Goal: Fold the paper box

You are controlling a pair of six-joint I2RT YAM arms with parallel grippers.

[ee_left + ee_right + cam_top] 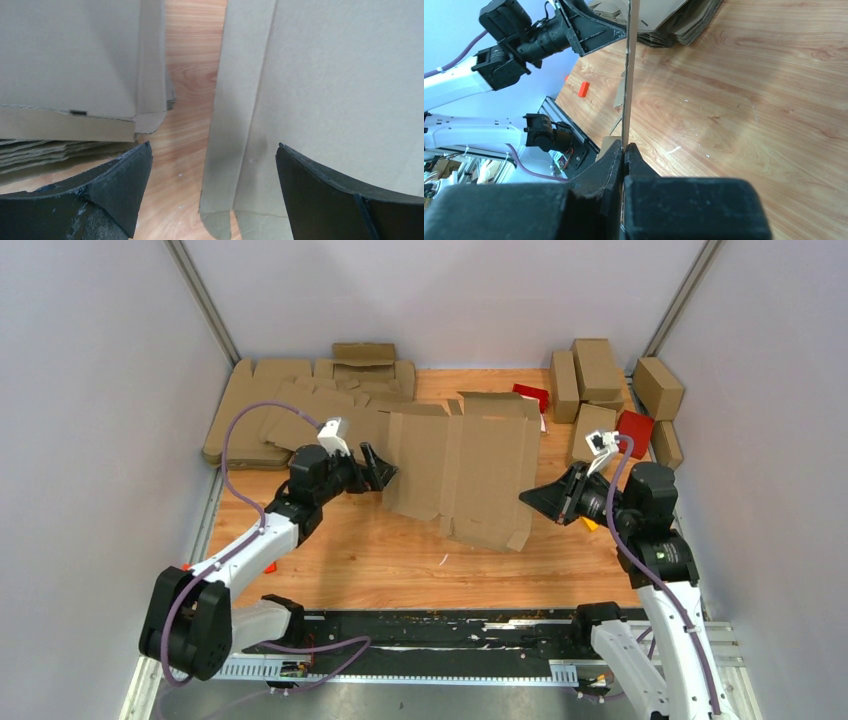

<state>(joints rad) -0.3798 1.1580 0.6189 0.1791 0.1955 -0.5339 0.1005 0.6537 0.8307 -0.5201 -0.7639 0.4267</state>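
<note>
Right end effector (537,497) clamps the paper box (470,465) by its near edge, sheet slanting over the tabletop (400,555); left end effector (383,470) spreads wide around the opposite edge.

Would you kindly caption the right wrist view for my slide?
Right fingers clamp the slanted paper box edge-on; left fingers open beyond.

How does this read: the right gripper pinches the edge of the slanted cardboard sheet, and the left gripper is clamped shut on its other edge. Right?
Not quite. The left gripper is open, jaws spread wide and not clamped on the cardboard sheet; the left wrist view shows it. The right gripper does pinch the edge of the slanted sheet.
</note>
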